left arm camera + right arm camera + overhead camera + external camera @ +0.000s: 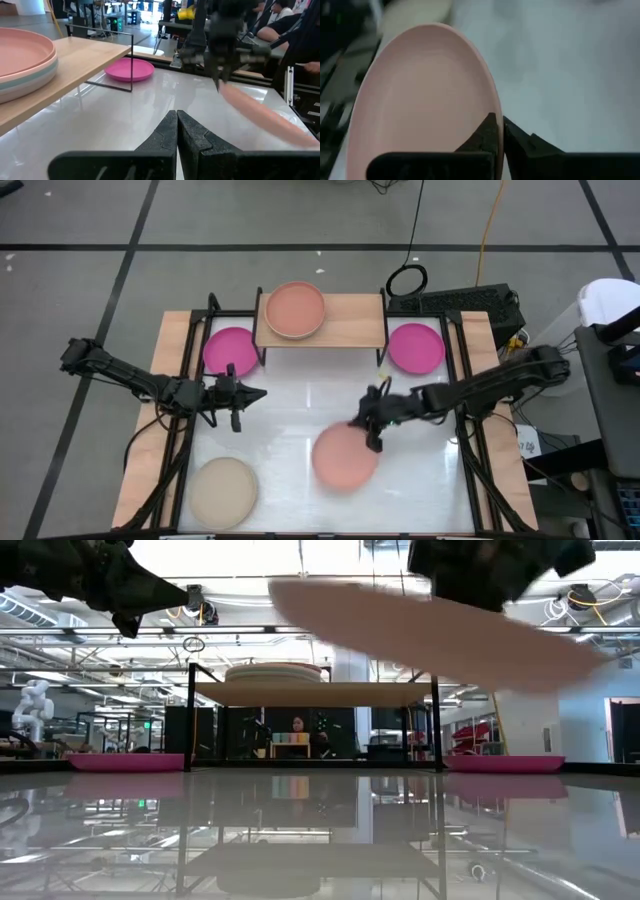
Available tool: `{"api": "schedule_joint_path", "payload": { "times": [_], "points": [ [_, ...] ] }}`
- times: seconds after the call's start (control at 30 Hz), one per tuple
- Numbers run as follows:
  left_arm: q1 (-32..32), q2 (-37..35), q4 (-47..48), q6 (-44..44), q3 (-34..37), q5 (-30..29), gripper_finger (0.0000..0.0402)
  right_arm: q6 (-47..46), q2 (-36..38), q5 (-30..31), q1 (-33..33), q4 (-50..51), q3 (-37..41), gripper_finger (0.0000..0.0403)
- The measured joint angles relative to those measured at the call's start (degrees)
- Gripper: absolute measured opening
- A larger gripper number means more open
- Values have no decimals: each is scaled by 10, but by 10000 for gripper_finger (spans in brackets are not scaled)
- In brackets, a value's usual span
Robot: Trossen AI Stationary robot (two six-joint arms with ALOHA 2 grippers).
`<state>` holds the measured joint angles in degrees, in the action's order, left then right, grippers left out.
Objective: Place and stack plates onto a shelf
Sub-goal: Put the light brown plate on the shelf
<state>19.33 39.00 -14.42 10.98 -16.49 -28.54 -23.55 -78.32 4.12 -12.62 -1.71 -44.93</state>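
White tabletop [300, 410] open at centre. Right gripper [374, 442] clamped on pale pink plate [345, 458] rim, raised, tilted. Left gripper [236, 392] pressed closed, empty, near magenta plate [229, 350]. Shelf [355, 328] right half bare beside plate stack [294, 310].

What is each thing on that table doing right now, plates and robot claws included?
Right gripper: shut on the pale pink plate, held tilted above the table.
Left gripper: shut, empty, waiting in the air.
Shelf: carries a stack, peach-orange plate on top.
Two magenta plates: flat beside the shelf.
Beige plate: flat on the table, untouched.
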Motion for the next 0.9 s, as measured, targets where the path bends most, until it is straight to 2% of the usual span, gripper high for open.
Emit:
{"api": "schedule_joint_path", "payload": {
  "times": [0.1, 0.27, 0.3, 0.37, 0.47, 0.63, 0.77, 0.9],
  "points": [
    [0, 0, -2, 0, 0, 0, 3, 45, 62, 70, 28, -2, 0, 2],
    [-1, 0, -3, -1, 0, 0, 3, 127, 159, 249, 96, -24, 0, 1],
    [-1, 0, -3, -1, 0, 0, 3, 144, 174, 276, 116, -43, 0, 1],
    [-1, 0, -3, -2, 0, 0, 3, 172, 200, 292, 165, -79, -6, 1],
    [-2, 0, -4, -3, 0, 0, 3, 188, 217, 267, 244, -75, -51, 1],
    [-2, 0, -5, -10, 0, -1, 3, 190, 180, 193, 360, 75, -170, 1],
    [-2, 0, -4, -13, 0, -1, 3, 202, 123, 135, 426, 192, -251, 0],
    [-2, 0, -5, -13, 0, -1, 3, 187, 69, 85, 464, 230, -276, 0]
  ]
}}
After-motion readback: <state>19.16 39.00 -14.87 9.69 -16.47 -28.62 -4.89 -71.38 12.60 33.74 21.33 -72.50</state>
